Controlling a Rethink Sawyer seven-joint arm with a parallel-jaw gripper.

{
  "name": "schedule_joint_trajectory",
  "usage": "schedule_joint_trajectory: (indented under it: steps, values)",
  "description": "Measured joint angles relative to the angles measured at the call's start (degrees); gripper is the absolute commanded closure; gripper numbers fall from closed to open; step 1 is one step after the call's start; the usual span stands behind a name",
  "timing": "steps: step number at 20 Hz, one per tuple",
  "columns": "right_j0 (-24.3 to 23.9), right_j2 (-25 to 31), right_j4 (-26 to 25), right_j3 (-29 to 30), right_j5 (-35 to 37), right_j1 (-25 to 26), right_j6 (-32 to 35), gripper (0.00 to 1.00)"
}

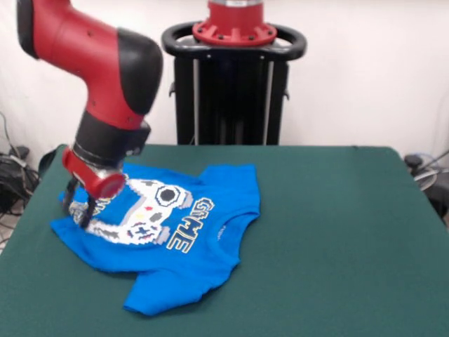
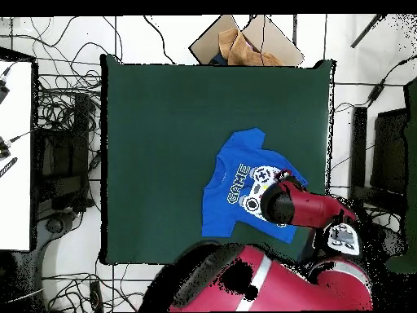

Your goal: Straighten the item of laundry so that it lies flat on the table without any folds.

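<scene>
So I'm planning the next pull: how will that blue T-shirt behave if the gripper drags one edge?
The T-shirt is probably floppy: in the front view it lies rumpled, only part of its lettering showing. It looks light, so a pull may drag the whole of it over the table. The gripper is at its edge; it is open and holds nothing.

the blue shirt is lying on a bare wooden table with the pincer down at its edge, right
Not quite: the table is covered in dark green cloth, not bare wood, as the front view shows. The blue shirt does lie on it, with the pincer down at its edge.
</scene>
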Motion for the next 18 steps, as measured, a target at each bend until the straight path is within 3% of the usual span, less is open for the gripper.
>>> schedule_joint_trajectory:
  steps: [2,6,12,18]
  values:
    - [-0.94,1.09,-1.19,0.3,4.16,-2.88,0.0,0.0]
    - [-2.8,3.1,-2.9,1.44,5.4,-6.49,0.0,0.0]
    - [-4.15,4.68,-4.53,2.66,5.31,-9.02,0.0,0.0]
    - [-8.02,9.97,-2.96,5.88,8.21,-10.88,0.0,0.0]
